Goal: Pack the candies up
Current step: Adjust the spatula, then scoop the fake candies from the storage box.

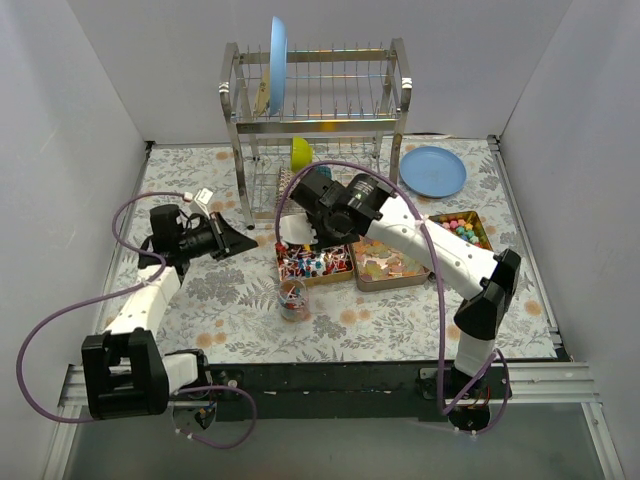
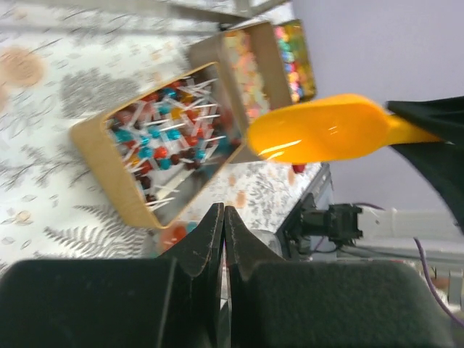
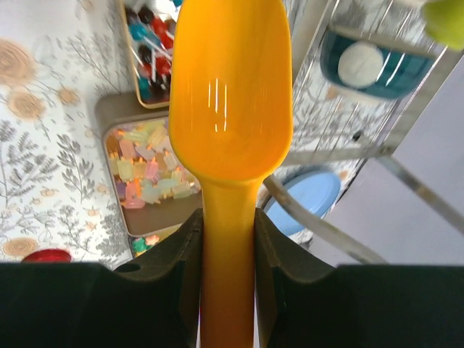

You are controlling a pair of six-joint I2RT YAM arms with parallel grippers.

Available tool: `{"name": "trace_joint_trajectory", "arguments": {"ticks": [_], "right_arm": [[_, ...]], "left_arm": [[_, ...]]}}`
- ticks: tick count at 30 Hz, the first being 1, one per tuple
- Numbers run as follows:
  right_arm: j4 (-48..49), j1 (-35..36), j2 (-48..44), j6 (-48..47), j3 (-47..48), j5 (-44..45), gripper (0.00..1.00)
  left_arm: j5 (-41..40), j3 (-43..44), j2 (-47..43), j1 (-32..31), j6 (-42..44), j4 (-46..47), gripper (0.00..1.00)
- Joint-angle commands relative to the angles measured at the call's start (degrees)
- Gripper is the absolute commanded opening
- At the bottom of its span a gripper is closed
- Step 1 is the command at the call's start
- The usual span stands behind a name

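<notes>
The candies lie in three trays: red, white and blue ones (image 1: pixel 313 265), also in the left wrist view (image 2: pixel 163 141); pale orange-pink ones (image 1: pixel 385 265), also in the right wrist view (image 3: pixel 148 174); bright mixed ones (image 1: pixel 460 228). A small clear jar (image 1: pixel 293 298) in front of the trays holds a few candies. My right gripper (image 3: pixel 228 217) is shut on the handle of an orange-yellow scoop (image 3: pixel 230 94), which looks empty and hangs above the trays; the scoop also shows in the left wrist view (image 2: pixel 326 129). My left gripper (image 2: pixel 223 210) is shut and empty, left of the trays (image 1: pixel 235 240).
A metal dish rack (image 1: pixel 315 100) with an upright blue plate (image 1: pixel 277 50) stands at the back, close behind my right gripper. A blue plate (image 1: pixel 432 170) lies at the back right. A red lid (image 3: pixel 47 255) lies on the floral cloth.
</notes>
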Motion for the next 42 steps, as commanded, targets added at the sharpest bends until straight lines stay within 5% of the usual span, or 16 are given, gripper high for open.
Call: {"name": "trace_joint_trajectory", "arguments": {"ticks": [1,13,30,42], "right_arm": [[-2.0,-3.1,0.9,-0.9,-1.7,2.8,0.01],[-2.1,-5.2,8.2,-5.6,-2.8,7.5,0.01],[-2.2,-5.2,21.8,-7.2,3.2,12.7,0.01],[-2.2,-2.1,28.9,-5.0,8.5,7.8,0.01]], "left_arm": [[-10.0,-3.7,4.8,0.2,-1.1,-1.4,0.0],[-10.2,-4.0,20.4,-1.9,-1.7,-0.2,0.0],[-10.1,-4.6,28.3,-10.2,-4.2,5.4,0.0],[-7.7,-2.0,32.9,-11.6,-7.4,8.9,0.0]]}}
